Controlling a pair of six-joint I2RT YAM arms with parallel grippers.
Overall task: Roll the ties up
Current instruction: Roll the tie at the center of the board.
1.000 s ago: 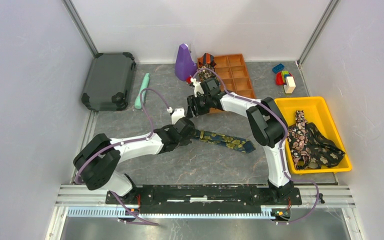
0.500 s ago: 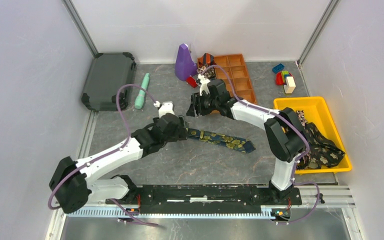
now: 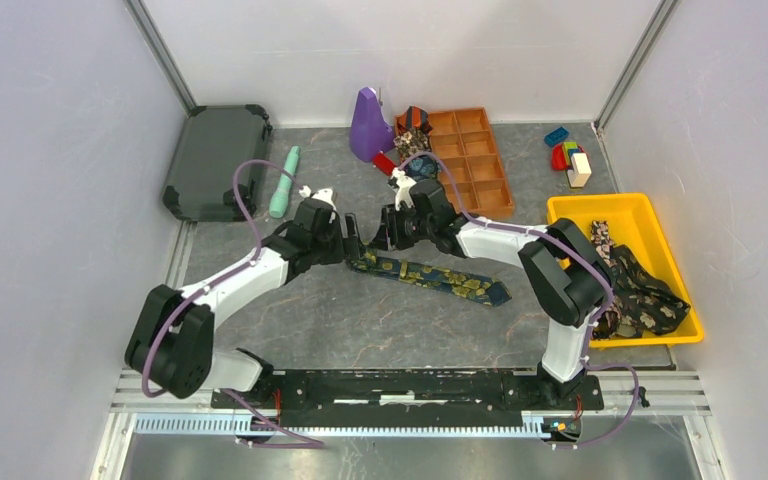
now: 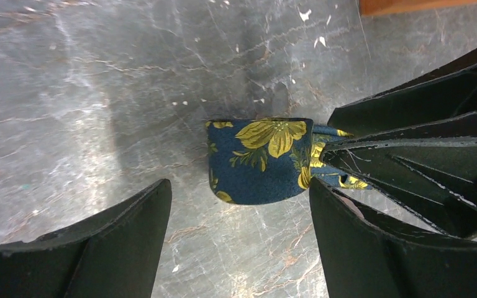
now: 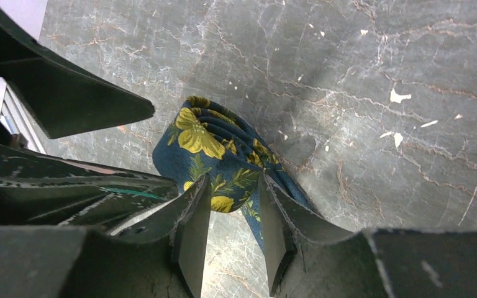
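Note:
A navy tie with gold flowers (image 3: 440, 278) lies across the middle of the table, its left end folded into a short roll (image 4: 261, 161). My left gripper (image 4: 239, 186) is open, its fingers wide on either side just short of that roll, touching nothing. My right gripper (image 5: 233, 211) has come in from the far side and its fingers are closing on the roll (image 5: 214, 155) at its edge. From above, the left gripper (image 3: 350, 243) and right gripper (image 3: 378, 235) meet nose to nose over the tie's left end. More patterned ties (image 3: 625, 285) lie heaped in the yellow bin (image 3: 600, 205).
An orange compartment tray (image 3: 480, 150) at the back holds small rolled ties (image 3: 415, 140). Beside it stands a purple object (image 3: 368, 125). A mint-green stick (image 3: 285, 180) and a dark case (image 3: 215, 160) lie back left. Toy blocks (image 3: 568, 155) sit back right.
My left gripper opened, let go of the tie's end and shifted back and left. My right gripper moved up to that end and narrowed its jaws onto it.

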